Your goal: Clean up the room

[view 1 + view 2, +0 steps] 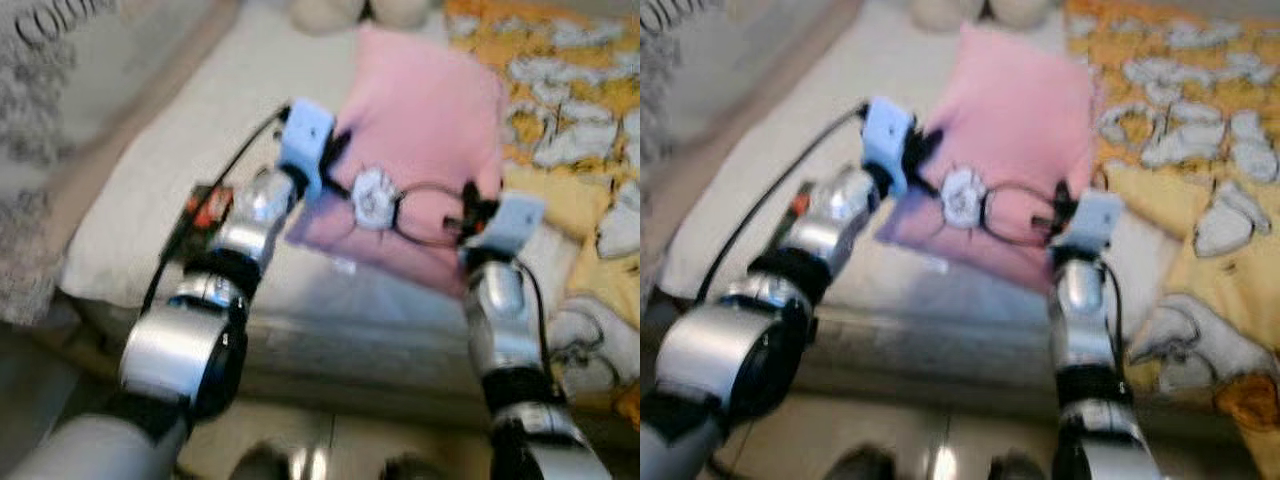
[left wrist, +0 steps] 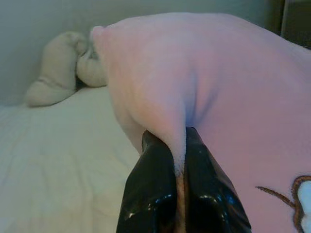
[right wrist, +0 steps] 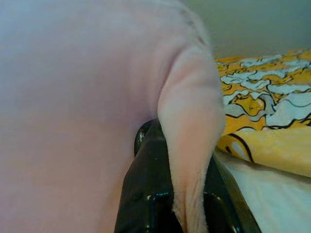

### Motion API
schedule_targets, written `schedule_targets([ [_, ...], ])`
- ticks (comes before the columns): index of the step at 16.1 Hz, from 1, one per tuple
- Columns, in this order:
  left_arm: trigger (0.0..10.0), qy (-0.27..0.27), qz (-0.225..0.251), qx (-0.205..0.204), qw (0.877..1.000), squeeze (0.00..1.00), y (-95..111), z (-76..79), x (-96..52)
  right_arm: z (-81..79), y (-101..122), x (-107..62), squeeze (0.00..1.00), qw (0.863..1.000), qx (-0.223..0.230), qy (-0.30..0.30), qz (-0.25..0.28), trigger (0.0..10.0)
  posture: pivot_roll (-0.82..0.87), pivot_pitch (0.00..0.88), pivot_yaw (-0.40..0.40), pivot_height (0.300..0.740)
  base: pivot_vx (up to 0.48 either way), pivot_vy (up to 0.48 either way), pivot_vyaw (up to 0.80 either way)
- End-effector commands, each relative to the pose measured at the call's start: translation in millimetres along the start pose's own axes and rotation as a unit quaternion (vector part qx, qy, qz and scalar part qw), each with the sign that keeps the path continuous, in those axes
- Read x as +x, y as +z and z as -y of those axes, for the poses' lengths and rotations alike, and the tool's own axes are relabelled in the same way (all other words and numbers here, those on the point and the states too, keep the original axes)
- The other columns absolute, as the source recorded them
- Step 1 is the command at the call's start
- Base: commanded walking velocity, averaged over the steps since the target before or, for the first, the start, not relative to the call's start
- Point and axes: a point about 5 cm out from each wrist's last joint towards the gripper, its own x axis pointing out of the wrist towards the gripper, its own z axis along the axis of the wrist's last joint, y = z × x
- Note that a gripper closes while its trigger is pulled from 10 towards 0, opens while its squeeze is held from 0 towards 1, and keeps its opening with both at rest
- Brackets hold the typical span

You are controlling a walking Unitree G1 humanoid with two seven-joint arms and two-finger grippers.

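Left eye view gives me both silver arms stretched out over the bed, carrying a soft pink plush cushion with a small white cartoon face and a thin dark looping line stitched on it (image 1: 420,130). My left gripper (image 2: 179,167) is clenched on a pinched fold at the cushion's near left corner, and my right gripper (image 3: 187,194) grips a fold of the same fleece at the near right corner; both wrist views show the fabric squeezed between the black fingers. The cushion hangs between the two grippers above the pale cream bed sheet (image 1: 170,190), its far edge reaching toward the yellow and orange quilt with white and grey cartoon shapes (image 1: 570,120) on my right. Two rounded cream plush shapes (image 2: 58,68) sit at the far end of the bed. I judge this as the carrying and placing step: next I need to bring the cushion to a tidy spot near the head of the bed, lower it flat, then let both corners go together. Grey lettering on a patterned fabric (image 1: 60,20) at my far left starts with something like "CO"; the rest is too blurred to read.
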Motion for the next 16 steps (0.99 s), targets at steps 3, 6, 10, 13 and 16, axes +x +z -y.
schedule_targets([
  [3, 10.0, 0.063, 0.006, 0.008, 0.998, 0.0, 5.8, -37.8, -12.0, -19.3, 1.6, 1.9, 0.0, 1.0, 0.014, 0.021, 0.001, 10.0, 0.05, 0.0, 0.026, 0.732, 0.0, 0.48, 0.0],
  [6, 10.0, 0.101, -0.006, -0.015, 0.995, 0.0, 0.1, -44.9, -15.7, -16.0, -4.5, 0.3, 0.0, 0.999, 0.007, 0.031, -0.018, 10.0, 0.05, 0.0, 0.023, 0.732, 0.0, 0.48, 0.0],
  [10, 10.0, 0.116, -0.018, -0.03, 0.993, 0.0, -4.7, -39.3, -13.2, 2.2, 0.3, 8.4, 0.0, 1.0, 0.0, 0.019, -0.023, 10.0, 0.04, 0.0, 0.03, 0.732, 0.0, 0.48, 0.0],
  [13, 10.0, 0.117, -0.017, -0.027, 0.993, 0.0, -1.8, -37.0, -10.3, 0.6, -0.7, 8.0, 0.0, 0.999, 0.002, 0.024, -0.026, 10.0, 0.05, 0.0, 0.026, 0.732, 0.0, 0.48, 0.0],
  [16, 10.0, 0.144, -0.018, 0.017, 0.989, 0.0, -1.7, -37.8, -11.0, -4.0, -3.9, 6.8, 0.0, 0.999, 0.0, 0.033, -0.033, 10.0, 0.05, 0.0, 0.027, 0.732, 0.0, 0.16, 0.0],
])
